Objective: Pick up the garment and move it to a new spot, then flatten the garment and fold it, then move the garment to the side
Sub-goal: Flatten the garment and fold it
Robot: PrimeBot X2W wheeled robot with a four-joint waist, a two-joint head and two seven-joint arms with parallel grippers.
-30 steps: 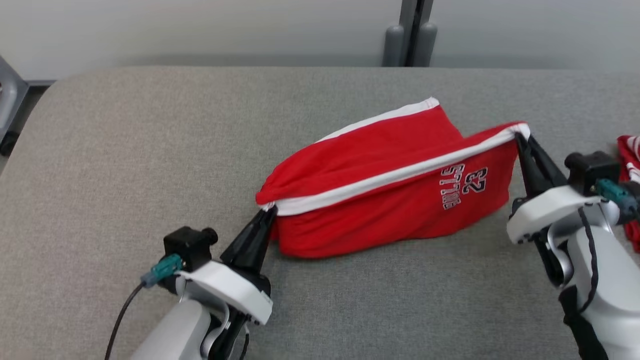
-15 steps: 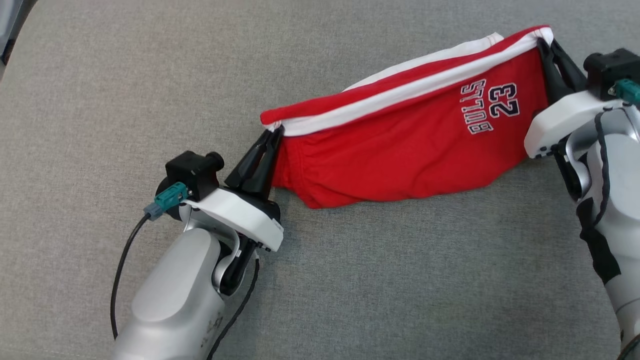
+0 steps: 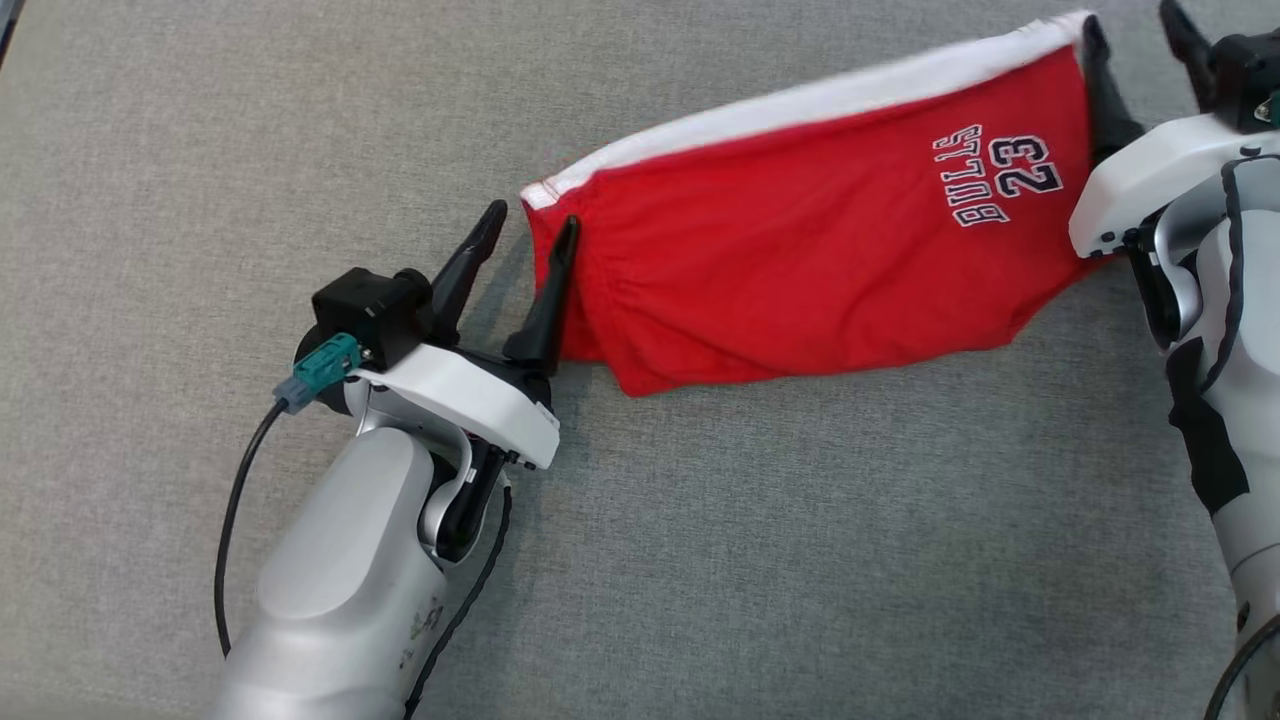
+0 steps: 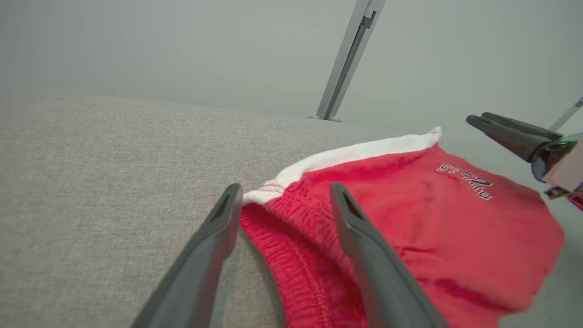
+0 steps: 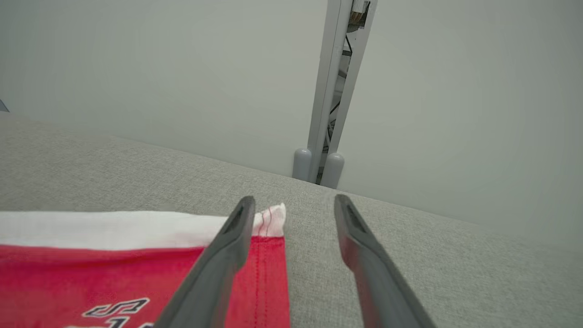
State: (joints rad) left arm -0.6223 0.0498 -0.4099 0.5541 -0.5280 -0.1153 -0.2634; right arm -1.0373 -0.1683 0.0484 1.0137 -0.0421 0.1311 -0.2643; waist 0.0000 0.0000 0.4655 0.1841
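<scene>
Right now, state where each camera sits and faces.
Head view: on the head, looking down at the shorts on the table; left gripper, right gripper, forearms.
Left wrist view: on that wrist, along open fingers toward shorts' waistband; right gripper's tips too.
Right wrist view: on that wrist, along open fingers toward shorts' hem corner, wall.
All share the shorts.

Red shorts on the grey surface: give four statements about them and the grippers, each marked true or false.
1. The left gripper has its jaws open. True.
2. The right gripper has its jaws clamped on the red shorts. False: they stand open at the shorts' corner.
3. The lettering sits at the right gripper's end. True.
4. The shorts hang clear of the grey surface. False: they lie on it.
</scene>
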